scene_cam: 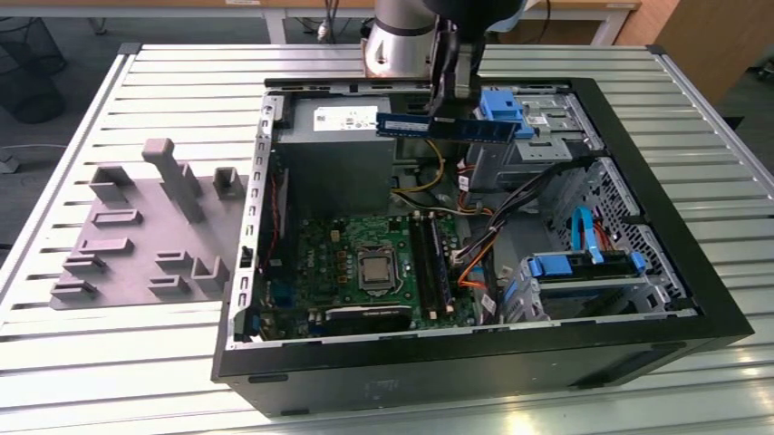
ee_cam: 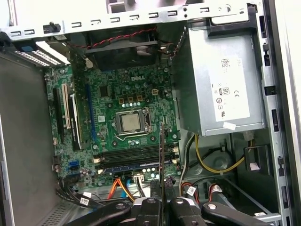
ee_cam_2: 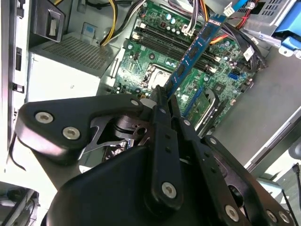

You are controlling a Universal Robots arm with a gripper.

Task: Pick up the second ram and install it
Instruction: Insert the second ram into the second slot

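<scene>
Broadly, a slatted metal table (scene_cam: 145,82) is carrying everything, and the room's desks (scene_cam: 581,9) and dark floor (scene_cam: 85,36) are showing behind it in the exterior view. Beneath the pincer (scene_cam: 443,107), an open computer case (scene_cam: 484,362) is lying on its side. A grey fixture (scene_cam: 133,245) is sitting well off to the exterior view's left of the pincer. The green motherboard (scene_cam: 351,263) is facing up below the pincer. Its fingers (ee_cam_2: 160,117) are clamping the second ram (scene_cam: 466,128), which is hanging in the air above the case, clear of the black memory slots (scene_cam: 430,258). The ram's long axis is lying level, reaching from the fingers about equally toward the exterior view's left and right.
</scene>
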